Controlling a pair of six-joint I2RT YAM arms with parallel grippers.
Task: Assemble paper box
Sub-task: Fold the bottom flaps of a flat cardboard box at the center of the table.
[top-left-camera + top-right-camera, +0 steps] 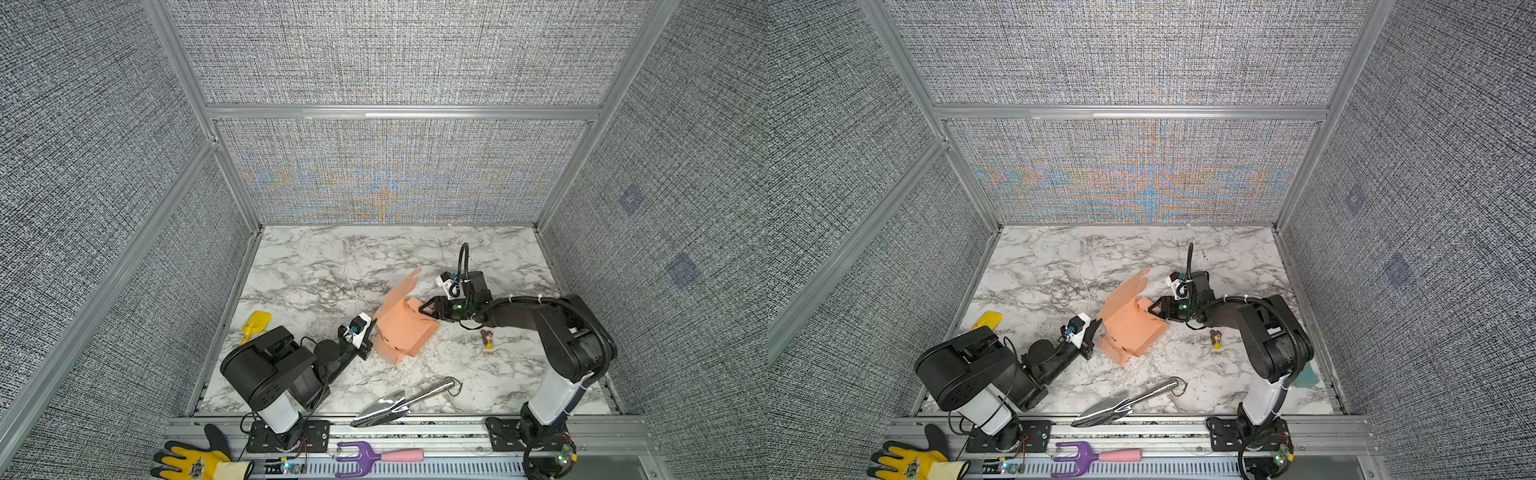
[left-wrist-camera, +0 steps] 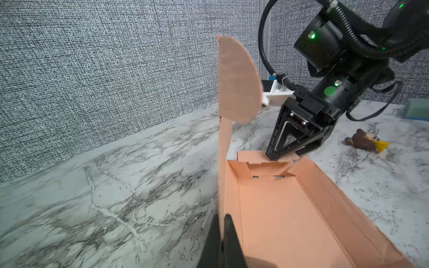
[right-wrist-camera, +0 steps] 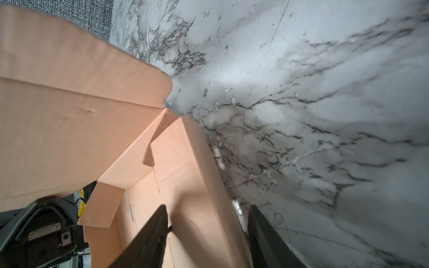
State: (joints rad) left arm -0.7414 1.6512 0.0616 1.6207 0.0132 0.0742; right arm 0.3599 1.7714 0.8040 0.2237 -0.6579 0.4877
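the left gripper (image 2: 222, 218) is pinched tight on the upright long panel of the paper box (image 1: 405, 328), its fingers clamping the thin card from both faces low down near one end. judging by that hold, it works as an anchor so the box does not slide or spin while the other arm folds. the right gripper (image 3: 207, 208) stands about half open at the opposite end, one finger inside the tray and one outside over the marble, with a side wall between them; it has hold of nothing, and in the left wrist view its tip sits on the folded end flap, probably to press that flap down so its tabs lock. the box lies near the middle of the tabletop (image 1: 316, 266), a little toward the front edge, as a shallow open tray with its lid panel and rounded flap (image 2: 236, 79) raised. the whole back half of the tabletop is bare, so there is room to swing the lid toward the back edge. closer in, a small figurine (image 1: 487, 338) lies just beside the right forearm, a metal trowel (image 1: 399, 405) lies along the front edge, and a yellow scoop (image 1: 256, 324) sits by the left edge, all apart from the box.
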